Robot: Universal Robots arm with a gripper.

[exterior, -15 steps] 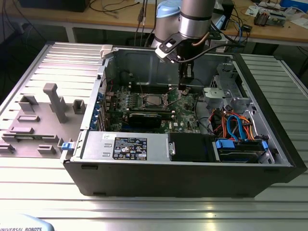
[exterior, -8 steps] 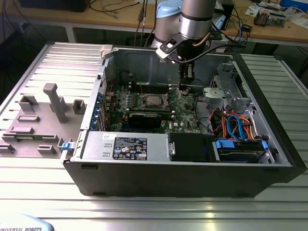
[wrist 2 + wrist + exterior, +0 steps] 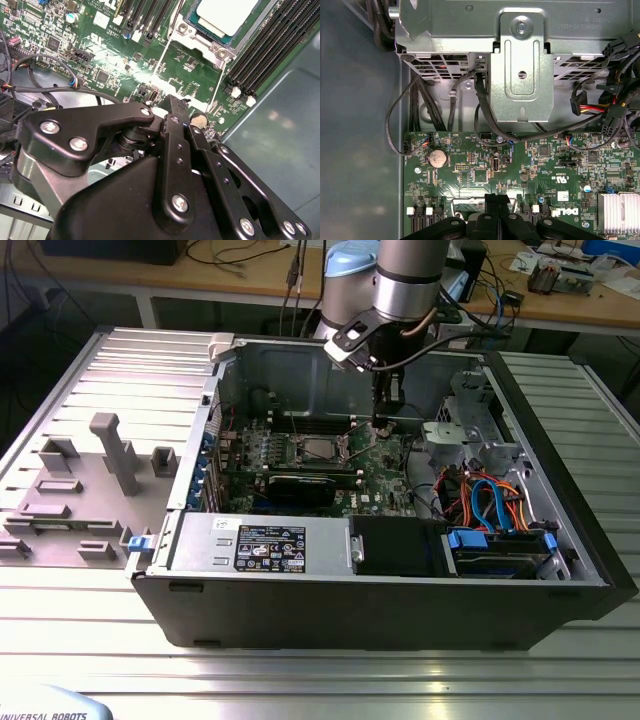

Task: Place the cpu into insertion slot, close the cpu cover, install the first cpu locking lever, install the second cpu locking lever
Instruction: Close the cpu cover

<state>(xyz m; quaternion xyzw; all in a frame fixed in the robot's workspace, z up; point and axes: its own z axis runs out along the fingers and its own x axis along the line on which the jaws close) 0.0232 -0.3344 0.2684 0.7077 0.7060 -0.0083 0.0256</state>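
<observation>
Exterior view first: the black tower computer case [image 3: 400,610] lies open on its side on a ribbed silver metal table [image 3: 320,680]. The grey robot arm reaches down into it, so the black two-finger gripper [image 3: 383,423] hangs right over the green motherboard [image 3: 375,465], a bit to the exterior view's right of the small square silver-grey cpu [image 3: 314,448]. From out there the chip is just a pale little square, so no way to judge how it's seated. The second wrist view helps a lot more: the cpu [image 3: 225,14] sits in the silvery-rimmed insertion slot [image 3: 210,47], with the thin silver frame of the cpu cover [image 3: 212,34] lying around its edge. I can't tell if it's latched. Long black memory slots [image 3: 265,50] run right beside the socket. The gripper [image 3: 181,107] is near the socket but apart from it, and its fingers look pressed together with nothing visible between them. The first wrist view looks the other way past the gripper [image 3: 497,199]: a round silver coin battery [image 3: 438,158], a grey sheet-metal drive bracket [image 3: 522,75] and a finned silver heatsink [image 3: 619,212].
</observation>
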